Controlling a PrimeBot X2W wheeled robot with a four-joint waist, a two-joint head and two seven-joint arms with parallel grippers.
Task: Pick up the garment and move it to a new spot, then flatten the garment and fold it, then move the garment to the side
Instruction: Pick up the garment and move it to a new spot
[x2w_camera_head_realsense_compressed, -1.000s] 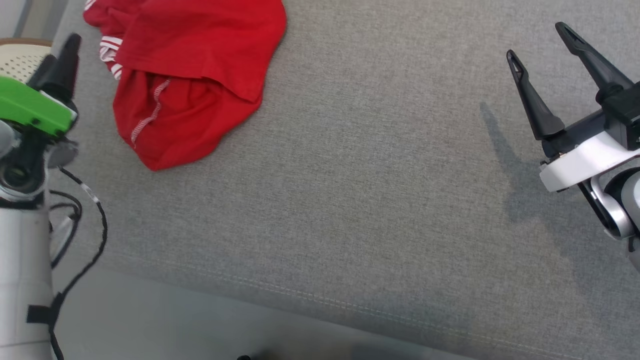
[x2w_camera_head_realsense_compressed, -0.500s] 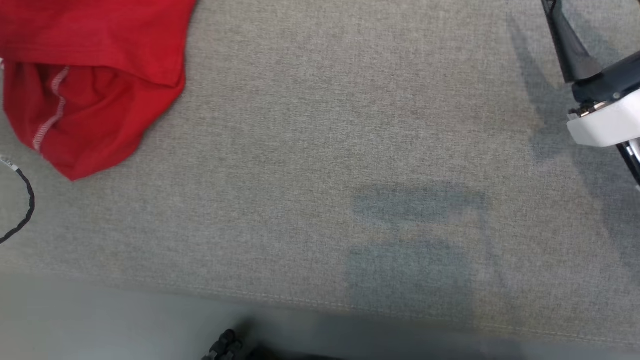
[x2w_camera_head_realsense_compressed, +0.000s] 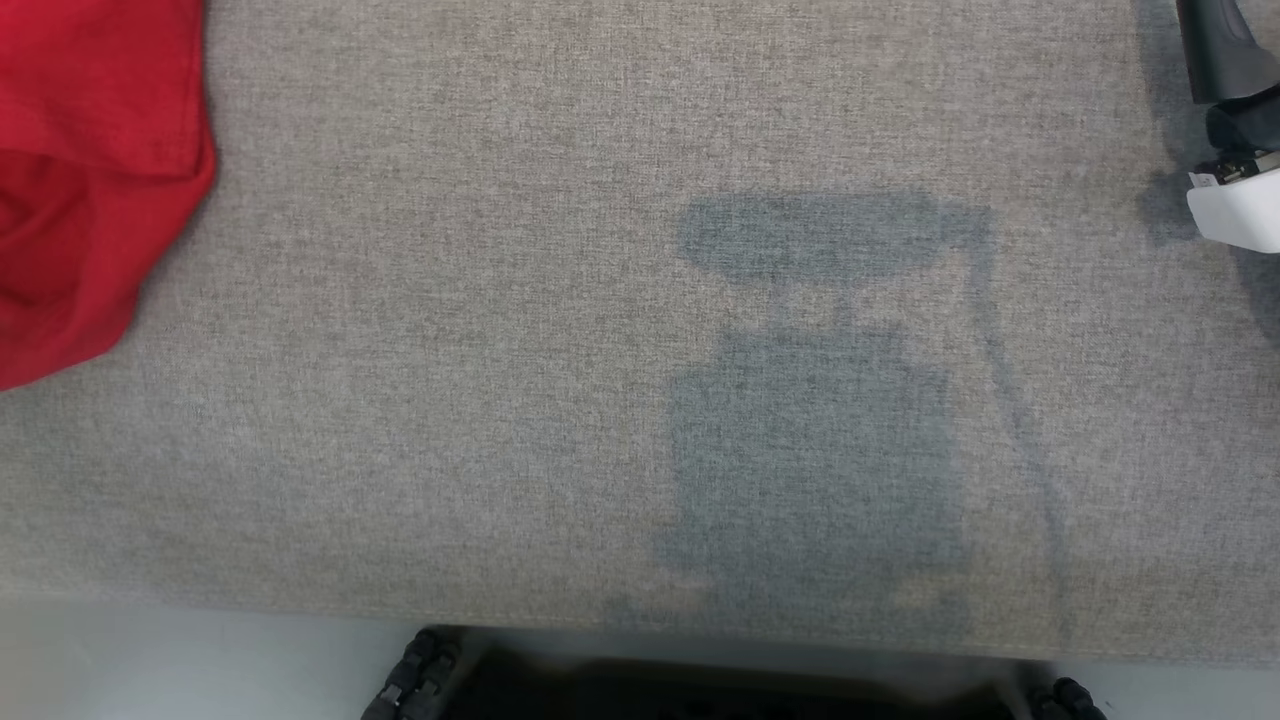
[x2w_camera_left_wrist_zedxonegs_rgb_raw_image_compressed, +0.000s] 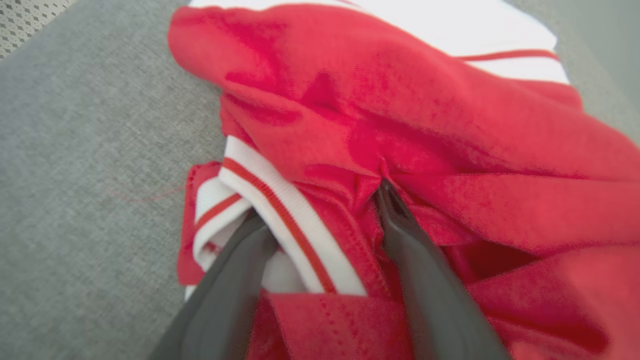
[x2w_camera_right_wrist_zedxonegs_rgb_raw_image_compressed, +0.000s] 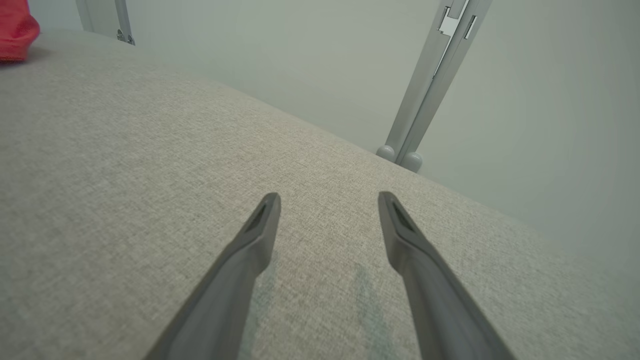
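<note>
The red garment (x2w_camera_head_realsense_compressed: 90, 180) lies bunched at the left edge of the head view on the grey fabric surface (x2w_camera_head_realsense_compressed: 500, 400). Close up in the left wrist view, the garment (x2w_camera_left_wrist_zedxonegs_rgb_raw_image_compressed: 425, 110) shows red folds and a white ribbed band with red stripes (x2w_camera_left_wrist_zedxonegs_rgb_raw_image_compressed: 280, 210). My left gripper (x2w_camera_left_wrist_zedxonegs_rgb_raw_image_compressed: 320, 205) is open, both fingers pushed into the folds, with the band and a ridge of red cloth between them. My right gripper (x2w_camera_right_wrist_zedxonegs_rgb_raw_image_compressed: 327, 200) is open and holds nothing, hovering low over bare grey fabric far to the garment's right. Its white wrist housing (x2w_camera_head_realsense_compressed: 1235, 210) sits at the head view's upper right.
The surface's front edge (x2w_camera_head_realsense_compressed: 300, 600) runs along the bottom of the head view, with my dark base (x2w_camera_head_realsense_compressed: 700, 690) below it. My shadow (x2w_camera_head_realsense_compressed: 820, 400) falls on the middle. A grey metal post (x2w_camera_right_wrist_zedxonegs_rgb_raw_image_compressed: 425, 85) stands beyond the far edge. A pale perforated object (x2w_camera_left_wrist_zedxonegs_rgb_raw_image_compressed: 25, 15) sits beside the surface.
The head camera has swung, so the whole picture shifted: the garment slid to the left edge, my left arm left the picture, and my right gripper drifted to the top right corner.
</note>
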